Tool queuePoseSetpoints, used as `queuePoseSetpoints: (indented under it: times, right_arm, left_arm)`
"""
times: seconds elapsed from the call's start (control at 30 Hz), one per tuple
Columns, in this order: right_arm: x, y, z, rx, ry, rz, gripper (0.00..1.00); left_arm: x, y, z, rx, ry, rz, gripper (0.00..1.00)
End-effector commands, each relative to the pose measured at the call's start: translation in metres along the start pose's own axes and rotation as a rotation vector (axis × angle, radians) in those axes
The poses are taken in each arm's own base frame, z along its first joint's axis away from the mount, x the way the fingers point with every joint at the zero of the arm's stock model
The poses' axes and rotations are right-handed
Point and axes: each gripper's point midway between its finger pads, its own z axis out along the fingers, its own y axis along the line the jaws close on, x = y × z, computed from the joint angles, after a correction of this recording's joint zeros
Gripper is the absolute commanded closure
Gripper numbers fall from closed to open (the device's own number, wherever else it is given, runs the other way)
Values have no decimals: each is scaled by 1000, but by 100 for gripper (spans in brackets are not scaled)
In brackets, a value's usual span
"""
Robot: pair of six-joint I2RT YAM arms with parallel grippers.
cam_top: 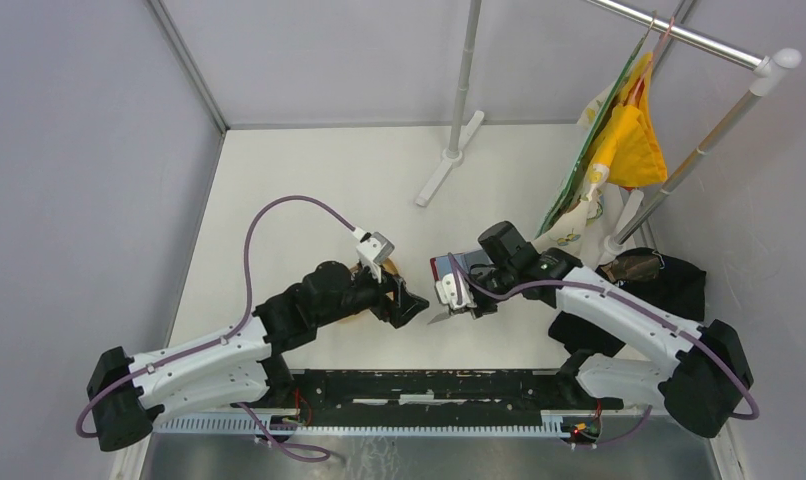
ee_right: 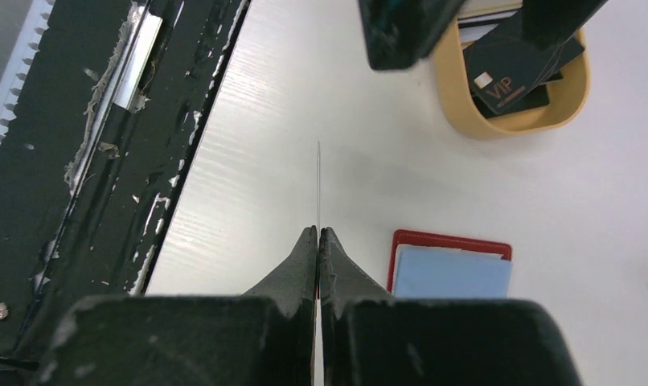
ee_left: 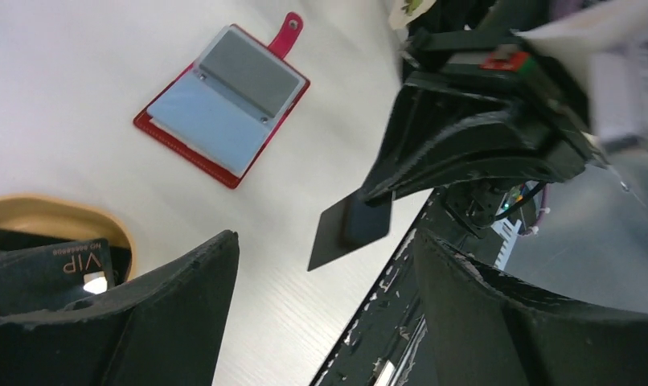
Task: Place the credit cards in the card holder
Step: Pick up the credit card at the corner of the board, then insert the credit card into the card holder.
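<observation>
My right gripper [ee_right: 317, 231] is shut on one credit card [ee_right: 318, 185], seen edge-on as a thin line above the table. In the left wrist view that dark card [ee_left: 349, 229] hangs from the right fingers [ee_left: 433, 153]. My left gripper [ee_left: 325, 241] stands open and empty just left of it, the two arms facing each other [cam_top: 411, 305]. The red card holder [ee_left: 222, 104] lies open and flat, its grey-blue pockets up, right beside the held card [ee_right: 453, 261]. More black credit cards [ee_right: 518, 68] lie in the oval tan tray [ee_right: 510, 121].
A black strip [cam_top: 429, 385] runs along the table's near edge below both grippers. A metal rack stand [cam_top: 449, 160] stands at the back, with yellow and green bags [cam_top: 619, 140] hanging at the back right. A black cloth [cam_top: 659, 280] lies at the right.
</observation>
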Motion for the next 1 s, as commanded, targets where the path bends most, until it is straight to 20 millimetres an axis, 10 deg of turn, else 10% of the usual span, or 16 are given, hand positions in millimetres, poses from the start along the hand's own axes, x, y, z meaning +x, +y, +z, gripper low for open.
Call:
queuePoseSetpoints:
  times: [0.0,0.33,0.97]
  right_arm:
    - [-8,-3,-6,-44,-51,70,100]
    - [4,-12,-9,-136,-53,251,100]
    - [1,-9,-5,-341,-73,363,100]
  left_arm:
    - [-29,-21,-2,127,-131,174,8]
    - [7,-30,11,256,-29,258,10]
    - [33,-28,48,288,46,205,46]
